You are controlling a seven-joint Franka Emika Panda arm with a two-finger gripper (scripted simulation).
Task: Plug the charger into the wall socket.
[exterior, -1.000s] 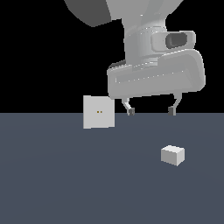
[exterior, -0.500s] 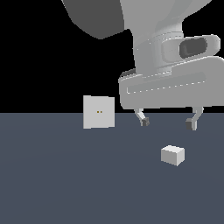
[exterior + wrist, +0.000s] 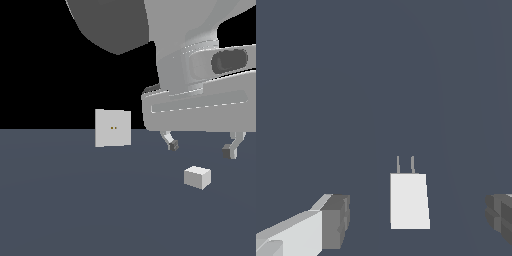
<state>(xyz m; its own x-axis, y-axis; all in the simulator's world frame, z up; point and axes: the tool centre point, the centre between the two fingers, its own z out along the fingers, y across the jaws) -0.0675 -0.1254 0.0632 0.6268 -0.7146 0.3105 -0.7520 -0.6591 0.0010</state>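
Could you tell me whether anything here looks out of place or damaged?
Nothing stands out. The charger lies intact on the floor, both prongs straight, between the open gripper fingers; the socket stands upright.

The exterior view sits low, close above the dark grey-blue floor [image 3: 75, 210], and looks level across it to a black backdrop. It stands very near the arm: the pale grey wrist housing fills the upper part on the exterior view's right. The flat off-white square wall socket [image 3: 113, 128] stands farther back, facing this camera.

The wrist view looks steeply down onto the same floor [image 3: 356, 75] from close range, between the two dark grey fingertips [image 3: 336, 221] at its frame edges.

Both views share the small off-white boxy charger [image 3: 197, 177] [image 3: 409, 201], the fingertips [image 3: 173, 145] and the surrounding floor.
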